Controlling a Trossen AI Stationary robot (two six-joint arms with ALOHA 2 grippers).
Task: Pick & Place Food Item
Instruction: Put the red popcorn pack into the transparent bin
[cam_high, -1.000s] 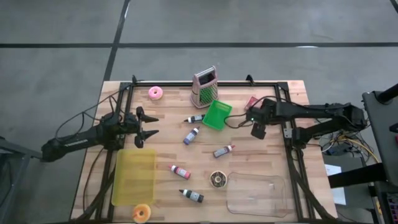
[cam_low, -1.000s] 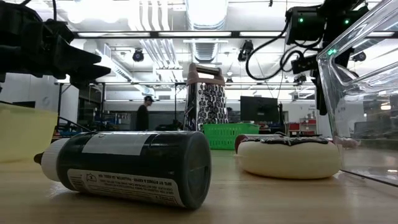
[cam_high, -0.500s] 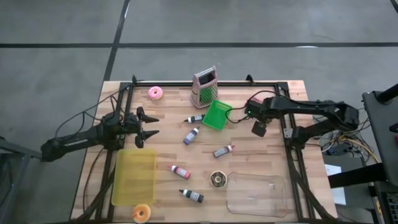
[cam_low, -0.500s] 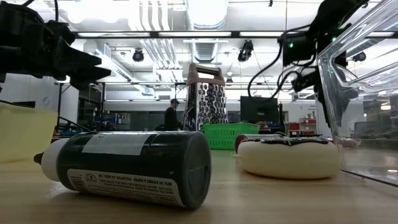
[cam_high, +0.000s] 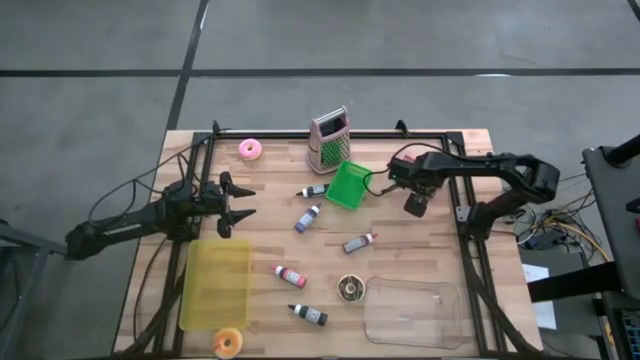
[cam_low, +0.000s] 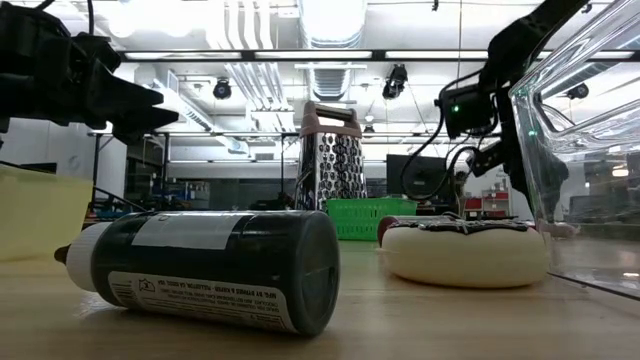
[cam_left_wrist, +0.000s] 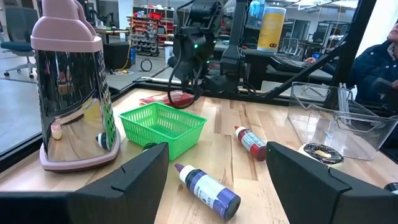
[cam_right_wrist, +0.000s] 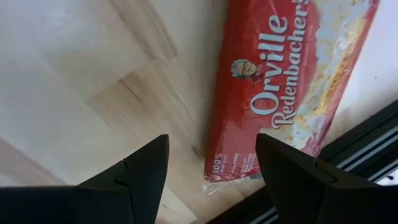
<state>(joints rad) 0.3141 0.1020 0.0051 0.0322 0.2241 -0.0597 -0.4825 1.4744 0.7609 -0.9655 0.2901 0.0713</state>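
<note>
A red popcorn packet (cam_right_wrist: 280, 93) lies flat on the wood at the table's far right, next to the black frame rail; the left wrist view shows the packet (cam_left_wrist: 171, 98) too. My right gripper (cam_right_wrist: 211, 177) hangs above it, pointing steeply down, open, with nothing between its fingers. From above, my right gripper (cam_high: 397, 176) stands just right of the green basket (cam_high: 347, 185). My left gripper (cam_high: 243, 200) waits open and level over the table's left side, with nothing in it.
A metal grater (cam_high: 328, 140) stands behind the basket. Several small bottles (cam_high: 307, 217) lie mid-table. There is a pink donut (cam_high: 249, 149), a chocolate donut (cam_high: 350, 288), an orange donut (cam_high: 228, 342), a yellow tray (cam_high: 215, 283) and a clear container (cam_high: 412, 312).
My right gripper has sunk to a place over the popcorn packet, tipping further downward. Its fingers have stayed open. My left arm has kept still.
</note>
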